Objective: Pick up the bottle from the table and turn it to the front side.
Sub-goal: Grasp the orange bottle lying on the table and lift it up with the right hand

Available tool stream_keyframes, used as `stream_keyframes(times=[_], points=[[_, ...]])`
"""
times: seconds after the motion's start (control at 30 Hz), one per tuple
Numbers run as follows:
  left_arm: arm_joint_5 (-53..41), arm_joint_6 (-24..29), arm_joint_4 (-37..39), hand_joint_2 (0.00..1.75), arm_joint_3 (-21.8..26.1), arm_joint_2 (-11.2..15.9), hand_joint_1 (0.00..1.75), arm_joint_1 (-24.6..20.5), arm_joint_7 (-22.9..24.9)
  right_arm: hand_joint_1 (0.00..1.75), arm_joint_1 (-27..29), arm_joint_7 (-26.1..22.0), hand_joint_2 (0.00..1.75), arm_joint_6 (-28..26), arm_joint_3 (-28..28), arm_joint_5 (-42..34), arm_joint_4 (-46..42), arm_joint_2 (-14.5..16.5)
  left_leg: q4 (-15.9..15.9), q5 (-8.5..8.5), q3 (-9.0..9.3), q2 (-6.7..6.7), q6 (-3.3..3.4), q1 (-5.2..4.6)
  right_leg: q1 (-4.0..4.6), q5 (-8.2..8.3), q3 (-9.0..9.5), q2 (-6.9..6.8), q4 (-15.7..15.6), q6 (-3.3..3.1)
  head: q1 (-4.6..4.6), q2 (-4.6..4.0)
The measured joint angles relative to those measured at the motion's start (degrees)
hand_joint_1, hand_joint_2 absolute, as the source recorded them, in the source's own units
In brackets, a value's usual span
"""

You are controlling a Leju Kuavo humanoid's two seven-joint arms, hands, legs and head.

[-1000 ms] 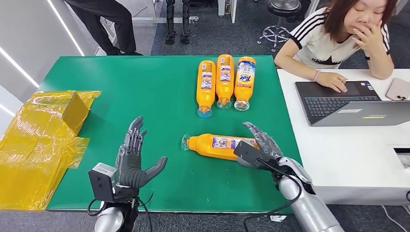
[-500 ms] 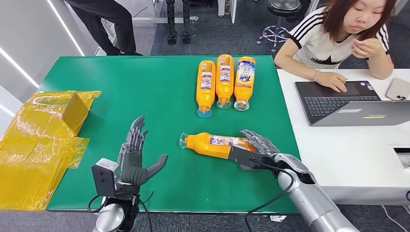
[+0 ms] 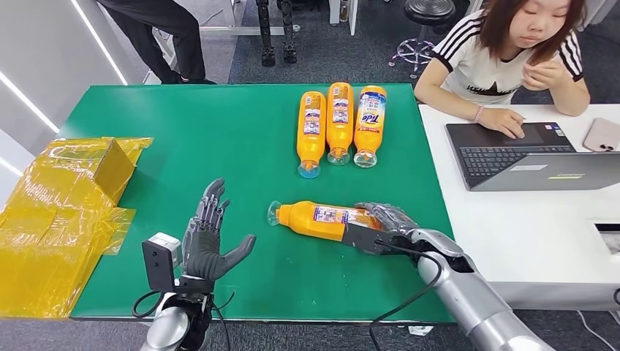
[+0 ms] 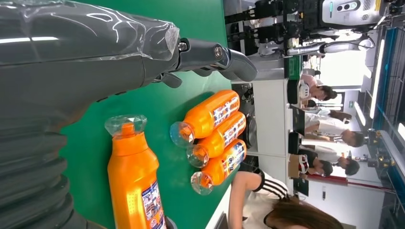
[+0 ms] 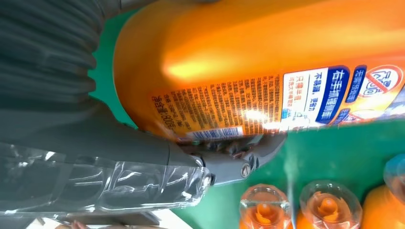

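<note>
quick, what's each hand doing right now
Left hand: open, holding nothing, fingers spread above the table.
Right hand: closed around the base end of the lying orange bottle.

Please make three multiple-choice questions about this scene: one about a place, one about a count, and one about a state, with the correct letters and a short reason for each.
1. Where do the three bottles in a row lie?
A. at the far side of the green table
B. on the white desk
C. on the yellow plastic wrap

2. How many orange bottles lie on the green table in all?
A. two
B. four
C. six

3. What is the right hand doing?
A. hanging open above the laptop
B. gripping the base end of the lone bottle
C. resting on the yellow plastic wrap

Answers: 1 A, the row lies near the far edge. 2 B, three in the row plus the lone bottle. 3 B, its fingers wrap the bottle's base; the left hand is open, holding nothing.
</note>
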Motion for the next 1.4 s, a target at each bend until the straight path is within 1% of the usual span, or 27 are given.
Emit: stream_keyframes(times=[0.03, 0.13, 0.53, 0.63, 0.7, 0.83, 1.0, 1.13, 1.27, 1.4], points=[[0.0, 0.0, 0.0, 1.75, 0.0, 0.0, 0.00, 0.0, 0.0, 1.59, -0.1, -0.2, 1.75, 0.1, 0.1, -0.2, 0.2, 0.0, 0.0, 0.00, 0.00, 0.00, 0.00, 0.00, 0.00, 0.00, 0.00, 0.00, 0.0, 0.00, 0.00, 0.00], [0.2, -0.1, 0.0, 1.75, 0.0, 0.0, 0.00, 0.0, 0.0, 1.67, -0.5, -0.9, 1.75, 0.4, 0.2, -0.9, 0.7, 0.0, 0.0, 0.00, 0.00, 0.00, 0.00, 0.00, 0.00, 0.00, 0.00, 0.00, 0.0, 0.00, 0.00, 0.00], [1.2, -0.3, 0.0, 1.75, 0.0, 0.3, 0.00, 0.2, 0.0, 1.75, -1.4, -2.5, 1.75, 0.5, 1.0, -2.7, 2.1, -0.2, 0.0, 0.00, 0.00, 0.00, 0.00, 0.00, 0.00, 0.00, 0.01, 0.00, 0.0, 0.00, 0.00, 0.00], [1.6, 0.1, 0.0, 1.75, 0.0, 0.5, 0.00, 0.5, -0.2, 1.75, -1.2, -4.4, 1.75, -1.0, 1.0, -4.8, 2.1, -0.2, 0.0, 0.00, 0.00, -0.01, 0.00, 0.00, 0.00, 0.00, 0.00, 0.00, 0.0, 0.00, 0.00, 0.00], [1.6, 0.8, 0.0, 1.75, 0.0, 0.5, 0.00, 0.9, -0.5, 1.75, -0.5, -6.9, 1.75, -3.3, 0.8, -7.9, 1.8, -0.2, 0.0, 0.00, 0.00, -0.02, 0.00, 0.00, 0.00, 0.00, 0.00, -0.02, 0.0, 0.00, 0.01, 0.00], [1.4, 2.1, 0.0, 1.75, 0.0, 0.6, 0.00, 1.1, -1.1, 1.75, 3.1, -12.3, 1.75, -8.6, -1.4, -15.7, -1.3, 0.1, 0.0, 0.00, -0.03, -0.16, 0.00, 0.00, 0.00, -0.03, 0.00, -0.14, 0.0, 0.03, 0.01, 0.00], [0.6, 3.6, -0.2, 1.75, 0.0, 1.0, 0.00, 1.0, -1.6, 1.75, 10.0, -16.0, 1.75, -14.2, -4.8, -21.7, -7.5, 0.5, 0.0, -0.02, -0.04, -0.17, 0.00, 0.00, 0.00, -0.04, 0.00, -0.14, 0.0, 0.04, -0.01, 0.00], [-0.2, 4.5, -0.5, 1.75, 0.1, 1.1, 0.00, 1.0, -2.0, 1.75, 14.7, -17.6, 1.75, -16.2, -7.2, -24.0, -11.3, 1.1, 0.0, -0.02, -0.05, -0.18, 0.00, 0.00, 0.00, -0.05, 0.01, -0.14, 0.0, 0.04, 0.01, 0.00], [-0.5, 4.9, -0.9, 1.75, 0.2, 1.2, 0.00, 0.9, -2.3, 1.75, 18.8, -19.2, 1.75, -17.7, -9.7, -25.2, -14.5, 2.5, 0.0, -0.01, -0.05, -0.16, 0.00, 0.00, 0.00, -0.05, 0.01, -0.13, 0.0, 0.04, 0.00, 0.00], [0.3, 2.8, -1.2, 1.75, 0.4, 1.4, 0.00, 0.3, -1.6, 1.75, 21.0, -21.2, 1.75, -18.7, -12.0, -26.5, -16.5, 4.7, 0.0, -0.01, -0.03, -0.15, 0.00, 0.00, 0.00, -0.04, 0.00, -0.12, 0.0, 0.03, 0.00, 0.00]])
